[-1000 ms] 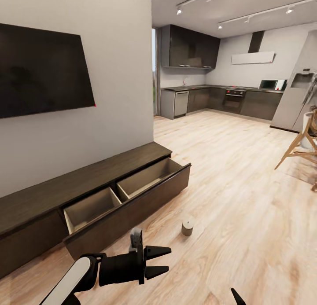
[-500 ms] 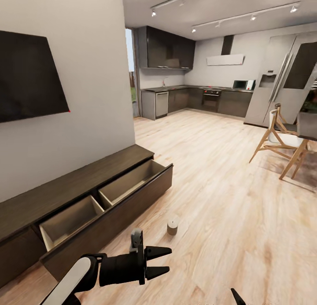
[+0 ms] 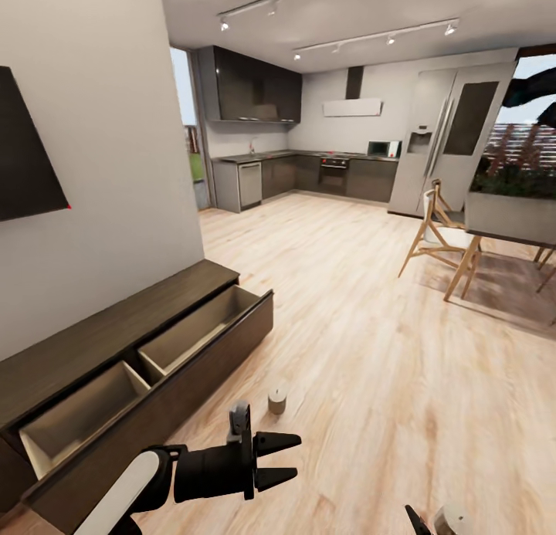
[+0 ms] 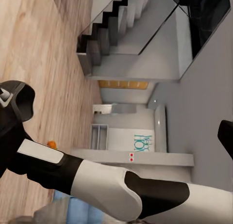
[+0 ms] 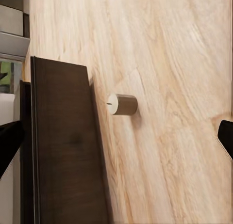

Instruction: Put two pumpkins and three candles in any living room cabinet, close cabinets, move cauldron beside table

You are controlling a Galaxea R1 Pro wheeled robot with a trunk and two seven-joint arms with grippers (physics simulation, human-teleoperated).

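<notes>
The long dark-brown cabinet [image 3: 116, 326] runs along the left wall, and its two pale-lined drawers [image 3: 185, 330] stand pulled out and empty. One stubby pale candle [image 3: 277, 400] stands on the wood floor just in front of the drawer front. My left gripper [image 3: 296, 456] hovers open and empty a little short of that candle. The right wrist view has the same candle [image 5: 121, 104] beside the dark drawer front [image 5: 63, 151], with my right gripper [image 5: 116, 139] open and its fingertips [image 5: 225, 136] wide apart. A second pale candle top [image 3: 452, 521] peeks in beside the right fingertip. The cauldron is out of view.
Wooden chairs [image 3: 440, 238] and a grey table [image 3: 510, 215] stand at the right. A dark kitchen [image 3: 309, 172] and fridge [image 3: 440, 141] lie far ahead across open wood floor. A small orange blob [image 4: 51, 144] sits on the floor beyond my right arm [image 4: 111, 183] in the left wrist view.
The head camera has turned right, so cabinet and candle slid left in the picture and chairs and table came into view. Both grippers hold the same pose.
</notes>
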